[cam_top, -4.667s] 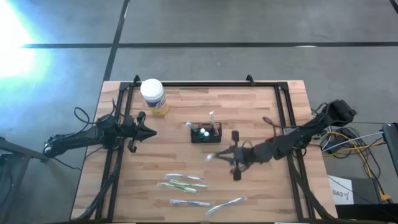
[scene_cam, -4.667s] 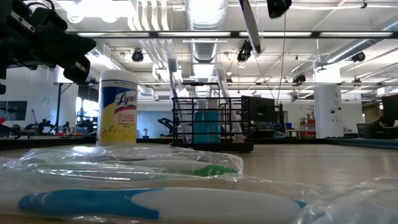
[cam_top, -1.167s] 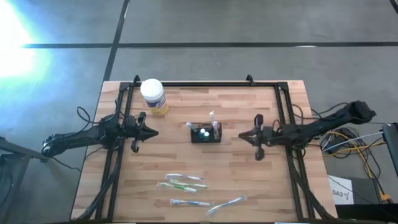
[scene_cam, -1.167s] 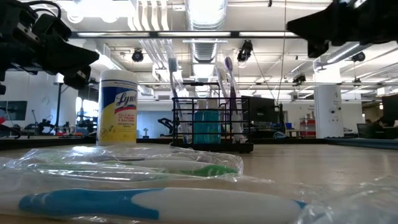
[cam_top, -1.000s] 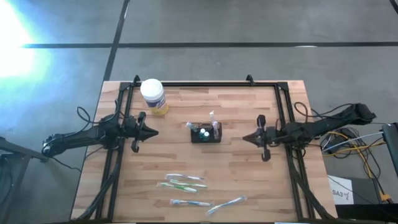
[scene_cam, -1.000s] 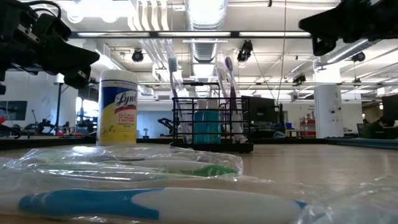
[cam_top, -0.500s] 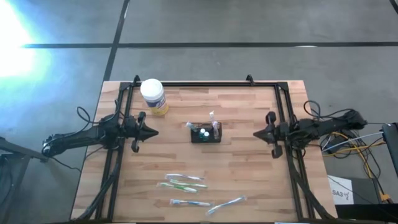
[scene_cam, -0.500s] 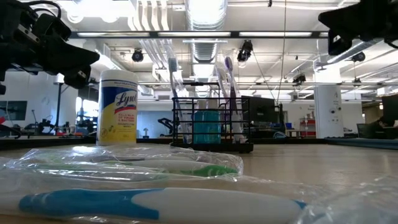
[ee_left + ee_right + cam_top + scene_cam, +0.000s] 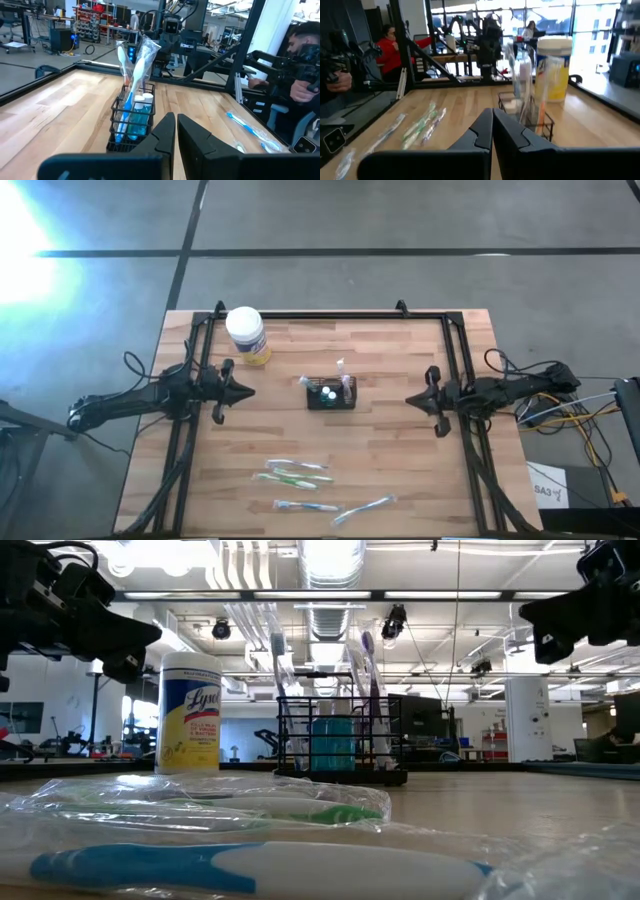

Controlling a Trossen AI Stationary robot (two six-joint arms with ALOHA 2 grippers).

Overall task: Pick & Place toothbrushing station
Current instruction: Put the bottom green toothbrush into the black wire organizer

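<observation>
The toothbrushing station (image 9: 331, 394), a small black wire-mesh caddy, rests on its base at the table's middle. Wrapped toothbrushes and white-capped bottles stand in it, as the low view (image 9: 340, 738) and left wrist view (image 9: 132, 122) show. My left gripper (image 9: 248, 392) hovers shut to the caddy's left, pointing level at it, and holds nothing (image 9: 176, 116). My right gripper (image 9: 409, 399) hovers shut near the table's right edge, also pointing level toward the caddy (image 9: 527, 112), with nothing in it (image 9: 493, 111).
A white-lidded jar with a yellow label (image 9: 246, 333) stands at the far left. Several wrapped toothbrushes (image 9: 295, 473) lie near the table's front edge. A black frame (image 9: 330, 314) runs along the far, left and right edges. People sit beyond the table (image 9: 300, 55).
My right gripper has drawn back toward the table's right edge, away from the caddy, and has sunk a little, now shut and empty after leaving the wrapped toothbrush it held in the caddy. The caddy and the other toothbrushes have kept their places.
</observation>
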